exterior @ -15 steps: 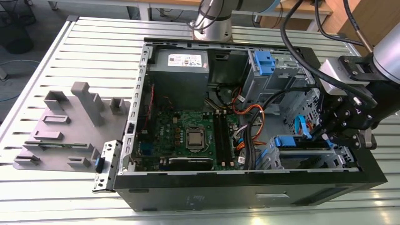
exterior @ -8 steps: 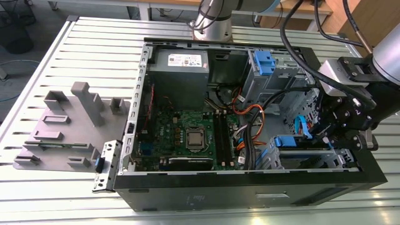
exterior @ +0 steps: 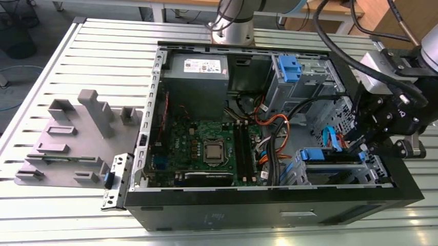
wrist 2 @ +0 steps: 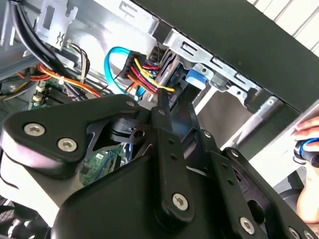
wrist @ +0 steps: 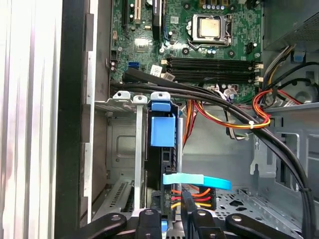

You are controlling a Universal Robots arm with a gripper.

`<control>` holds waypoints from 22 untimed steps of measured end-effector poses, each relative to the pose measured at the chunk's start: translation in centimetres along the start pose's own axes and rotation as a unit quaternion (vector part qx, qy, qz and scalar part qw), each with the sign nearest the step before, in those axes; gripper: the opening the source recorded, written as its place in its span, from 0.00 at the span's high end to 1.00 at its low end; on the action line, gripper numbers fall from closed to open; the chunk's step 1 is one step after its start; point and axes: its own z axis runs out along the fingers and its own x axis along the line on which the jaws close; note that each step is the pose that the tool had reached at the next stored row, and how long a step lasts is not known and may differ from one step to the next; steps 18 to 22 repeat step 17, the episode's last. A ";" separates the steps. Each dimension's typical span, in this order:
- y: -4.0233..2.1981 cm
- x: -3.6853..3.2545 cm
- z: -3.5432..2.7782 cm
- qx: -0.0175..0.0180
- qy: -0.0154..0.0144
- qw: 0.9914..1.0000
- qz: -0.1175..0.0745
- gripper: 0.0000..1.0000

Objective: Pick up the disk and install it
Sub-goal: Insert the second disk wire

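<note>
The disk (wrist: 163, 132) stands on edge in the drive cage (wrist: 124, 149) at the front corner of the open computer case (exterior: 205, 215). Its blue carrier tab faces the motherboard. In the exterior view that blue end of the disk (exterior: 319, 155) shows at the case's right, just left of my gripper (exterior: 359, 141). My gripper (wrist: 169, 221) is right at the disk's cabled end, where a blue data cable (wrist: 197, 180) and red, yellow and orange power wires (wrist: 192, 195) meet it. In the second wrist view the gripper (wrist 2: 168, 82) reaches to the disk (wrist 2: 194, 78) beside those wires.
The motherboard (exterior: 205, 148) covers part of the case floor, with black cable bundles (wrist: 224, 112) running across it towards the cage. A grey power supply (exterior: 198, 77) and an upright bay with a blue tab (exterior: 291, 69) stand at the back. A grey fixture (exterior: 75, 138) lies at the exterior view's left. A hand (wrist 2: 309, 144) is outside the case.
</note>
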 end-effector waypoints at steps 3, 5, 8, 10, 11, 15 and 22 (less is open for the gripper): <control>0.02 -0.02 -0.78 0.000 0.000 1.000 0.000 0.70; 0.02 -0.03 -0.83 0.000 0.000 1.000 0.000 0.70; 0.38 -0.03 -0.81 0.001 0.000 1.000 0.000 0.70; 0.61 -0.03 -0.76 0.001 0.000 1.000 0.000 0.70; 0.66 -0.02 -0.76 0.001 0.000 1.000 0.000 0.70; 0.73 -0.03 -0.76 0.001 0.000 1.000 0.000 0.70; 0.73 -0.03 -0.77 0.001 0.000 1.000 0.000 0.70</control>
